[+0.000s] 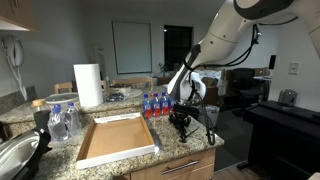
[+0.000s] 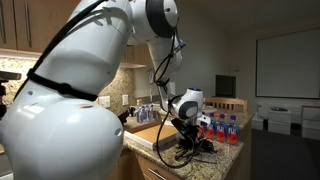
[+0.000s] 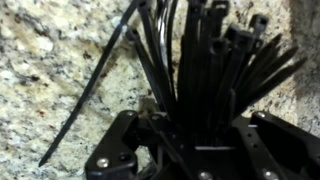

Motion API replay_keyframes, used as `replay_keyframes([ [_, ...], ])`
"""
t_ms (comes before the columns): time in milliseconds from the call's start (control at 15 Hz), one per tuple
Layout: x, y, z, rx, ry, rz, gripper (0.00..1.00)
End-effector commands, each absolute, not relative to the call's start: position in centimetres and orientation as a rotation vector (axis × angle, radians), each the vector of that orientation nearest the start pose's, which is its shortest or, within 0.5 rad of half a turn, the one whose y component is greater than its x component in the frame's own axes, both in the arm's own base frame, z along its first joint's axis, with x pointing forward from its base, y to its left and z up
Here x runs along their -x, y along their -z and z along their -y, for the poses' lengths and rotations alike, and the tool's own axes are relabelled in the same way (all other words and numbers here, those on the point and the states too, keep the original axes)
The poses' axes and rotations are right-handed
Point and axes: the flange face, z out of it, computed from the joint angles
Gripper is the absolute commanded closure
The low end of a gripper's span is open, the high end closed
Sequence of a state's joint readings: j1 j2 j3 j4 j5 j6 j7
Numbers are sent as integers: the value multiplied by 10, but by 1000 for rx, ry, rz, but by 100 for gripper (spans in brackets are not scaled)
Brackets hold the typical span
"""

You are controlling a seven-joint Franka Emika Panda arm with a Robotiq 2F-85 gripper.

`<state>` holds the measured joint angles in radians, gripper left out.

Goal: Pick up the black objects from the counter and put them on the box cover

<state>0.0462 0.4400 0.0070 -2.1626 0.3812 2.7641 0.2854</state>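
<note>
near the tabletop (image 1: 195,150) corner beside the box cover (image 1: 115,140), fingers (image 3: 125,150) pinch the black objects (image 3: 205,70) in a bundle; in the wrist view their long strands fan straight away from the fingers, one slanting aside over the granite.

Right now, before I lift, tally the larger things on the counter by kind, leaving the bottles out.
box cover: 1
paper towel roll: 1
metal bowl: 1
clump of black objects, pinched in the gripper: 1 (strands too tangled to count singly)
Total: 4
</note>
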Motion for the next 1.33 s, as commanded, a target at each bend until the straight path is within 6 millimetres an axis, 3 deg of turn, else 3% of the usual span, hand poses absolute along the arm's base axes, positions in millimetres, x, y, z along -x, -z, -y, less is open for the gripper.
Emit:
replay_keyframes([
  [0,-576,-220,-21,2823,252,-844,92],
  [533,-580,-242,-33,2833,344,-787,91],
  [1267,-585,-255,-63,2865,285,-691,92],
])
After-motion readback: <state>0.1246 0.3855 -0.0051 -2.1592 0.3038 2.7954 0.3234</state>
